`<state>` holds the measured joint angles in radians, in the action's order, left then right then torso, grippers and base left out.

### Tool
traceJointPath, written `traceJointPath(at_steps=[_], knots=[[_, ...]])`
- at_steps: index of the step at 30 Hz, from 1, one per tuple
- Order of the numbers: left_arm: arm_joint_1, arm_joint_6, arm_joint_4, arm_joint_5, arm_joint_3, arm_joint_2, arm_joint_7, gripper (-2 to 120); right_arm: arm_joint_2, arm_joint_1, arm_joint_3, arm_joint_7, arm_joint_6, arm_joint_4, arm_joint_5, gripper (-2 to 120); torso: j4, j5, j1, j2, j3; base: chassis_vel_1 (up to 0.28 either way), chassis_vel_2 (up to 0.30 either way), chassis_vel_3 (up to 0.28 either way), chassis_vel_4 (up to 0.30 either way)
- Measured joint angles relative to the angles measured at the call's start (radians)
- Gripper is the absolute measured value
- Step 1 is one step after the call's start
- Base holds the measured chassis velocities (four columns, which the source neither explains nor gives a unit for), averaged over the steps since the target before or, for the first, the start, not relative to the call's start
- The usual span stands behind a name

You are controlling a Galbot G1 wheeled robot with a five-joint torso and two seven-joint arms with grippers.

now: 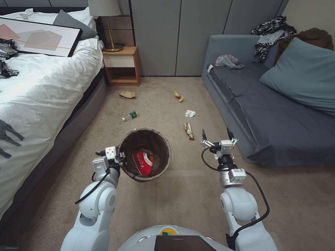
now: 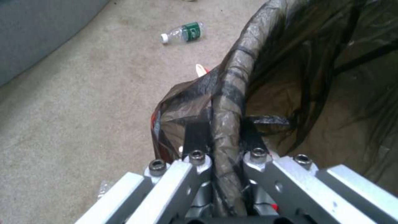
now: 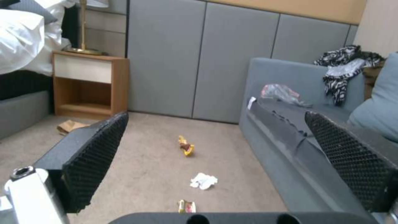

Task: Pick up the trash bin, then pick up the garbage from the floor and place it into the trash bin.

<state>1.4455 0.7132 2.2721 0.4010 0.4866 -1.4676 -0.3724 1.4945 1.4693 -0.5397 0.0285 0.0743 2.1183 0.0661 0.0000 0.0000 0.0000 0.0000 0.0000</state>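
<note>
The trash bin [image 1: 163,148], lined with a dark brown bag, hangs just above the carpet with a crushed red-and-white cup [image 1: 143,163] inside. My left gripper [image 1: 121,159] is shut on its near-left rim; the left wrist view shows the bag-wrapped rim [image 2: 232,93] pinched between the fingers. My right gripper [image 1: 216,135] is open and holds nothing, to the right of the bin. Garbage on the floor: a yellow wrapper [image 1: 188,130] just ahead of the right gripper, a white tissue [image 1: 190,113], a second wrapper [image 1: 178,96], a green-labelled bottle [image 1: 129,115] and brown paper [image 1: 127,94].
A bed [image 1: 42,90] lines the left side and a grey sofa [image 1: 265,115] the right, with a carpet lane between them. A wooden nightstand [image 1: 121,66] with a lamp stands at the far end against grey wall panels.
</note>
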Motion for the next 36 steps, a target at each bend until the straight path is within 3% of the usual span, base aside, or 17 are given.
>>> traceJointPath(at_steps=[21,36], knots=[[0.018,0.006,0.024,-0.004,-0.001,0.002,0.002,3,0.001,0.018,0.001,0.008,-0.005,0.024,0.013,100,0.0001,0.0001,0.0,0.0,0.0,-0.016,0.013,0.018,-0.02],[0.016,0.006,0.025,-0.003,0.003,0.002,0.004,3,0.004,0.017,0.002,0.005,0.002,0.024,0.017,100,0.0,-0.0002,0.0,0.0,0.0,-0.206,0.216,0.207,-0.209]])
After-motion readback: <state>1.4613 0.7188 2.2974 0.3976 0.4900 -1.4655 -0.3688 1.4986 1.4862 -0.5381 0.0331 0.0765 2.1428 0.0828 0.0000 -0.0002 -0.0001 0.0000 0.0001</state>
